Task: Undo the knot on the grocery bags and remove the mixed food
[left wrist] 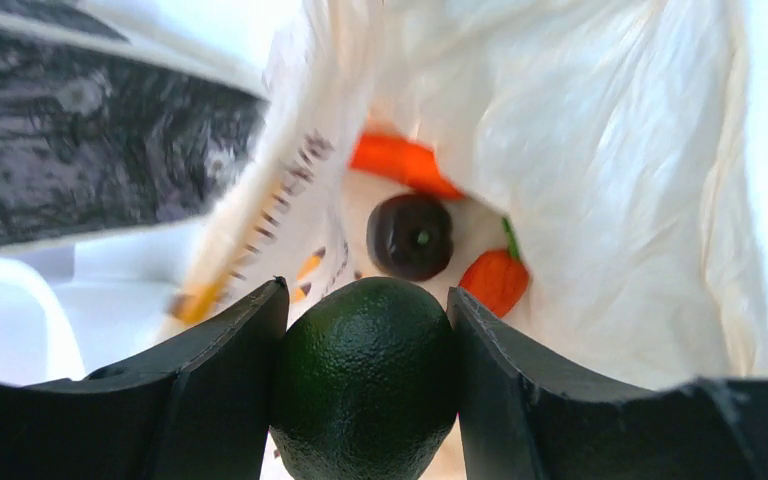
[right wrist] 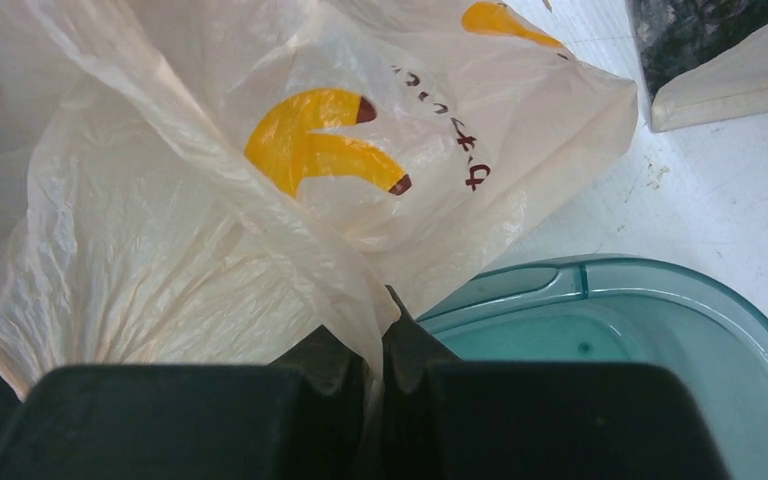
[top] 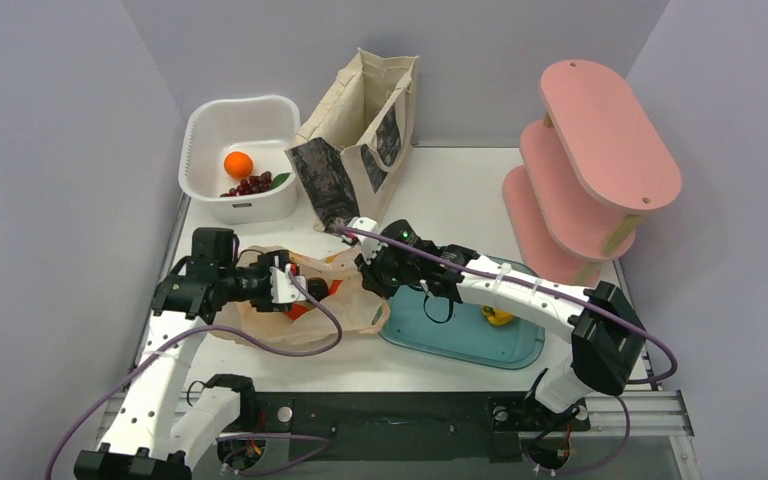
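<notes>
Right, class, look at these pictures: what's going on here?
The left gripper is closed on a dark green avocado at the mouth of the peach plastic bag. The right gripper pinches a fold of that bag's film, holding it up next to the teal tray. A carrot and a small pepper lie inside the bag, not yet taken out.

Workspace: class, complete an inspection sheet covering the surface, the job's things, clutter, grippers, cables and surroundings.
Surface: white table, marked in places.
Job's things: plastic bag lying open; avocado at its mouth; carrot and small pepper inside; canvas tote upright behind.
Clutter: white tub holding an orange fruit; teal tray holding a yellow pepper; pink shelf.
Grippers: left gripper shut on the avocado; right gripper shut on the bag's edge.
Cables: purple cables along both arms, one looping by the bag.
Surroundings: grey walls on three sides.
</notes>
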Controlling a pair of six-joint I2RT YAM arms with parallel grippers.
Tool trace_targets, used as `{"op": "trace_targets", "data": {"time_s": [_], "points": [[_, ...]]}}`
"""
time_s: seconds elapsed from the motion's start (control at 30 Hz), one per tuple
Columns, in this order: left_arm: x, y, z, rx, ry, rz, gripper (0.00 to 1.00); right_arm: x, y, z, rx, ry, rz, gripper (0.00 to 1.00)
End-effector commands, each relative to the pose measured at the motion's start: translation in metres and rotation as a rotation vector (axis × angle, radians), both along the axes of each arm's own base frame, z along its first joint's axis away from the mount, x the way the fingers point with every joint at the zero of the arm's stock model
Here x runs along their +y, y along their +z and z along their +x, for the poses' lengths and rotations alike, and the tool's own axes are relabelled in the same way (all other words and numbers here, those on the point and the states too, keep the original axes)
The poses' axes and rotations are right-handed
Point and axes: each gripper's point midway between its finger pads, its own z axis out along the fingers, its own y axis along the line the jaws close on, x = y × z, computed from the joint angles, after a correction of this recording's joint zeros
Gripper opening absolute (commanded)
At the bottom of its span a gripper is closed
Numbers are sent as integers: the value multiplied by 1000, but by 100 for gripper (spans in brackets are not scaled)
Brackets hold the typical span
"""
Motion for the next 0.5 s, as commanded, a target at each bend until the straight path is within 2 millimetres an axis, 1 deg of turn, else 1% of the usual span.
{"op": "trace_targets", "data": {"time_s": [0.0, 0.13, 0.23, 0.3, 0.33, 0.37, 0.4, 0.43, 0.47], "points": [[-31, 33, -33, 177, 2, -214, 0, 16, 23, 9, -5, -23, 83, 0], [-46, 64, -39, 287, 64, -359, 0, 17, 26, 17, 28, -69, 118, 0], [-57, 93, -41, 338, 82, -470, 0, 17, 28, 30, 62, -118, 150, 0], [-62, 110, -37, 370, 120, -551, 0, 16, 31, 39, 74, -140, 166, 0], [-64, 120, -32, 387, 151, -600, 0, 16, 32, 41, 79, -148, 171, 0], [-64, 125, -27, 378, 176, -622, 0, 17, 33, 45, 81, -151, 176, 0], [-63, 139, -19, 373, 210, -675, 0, 17, 33, 46, 80, -152, 179, 0], [-58, 147, -8, 355, 254, -710, 0, 18, 33, 47, 82, -148, 179, 0], [-57, 168, 2, 335, 276, -784, 0, 19, 33, 46, 81, -141, 181, 0]]}}
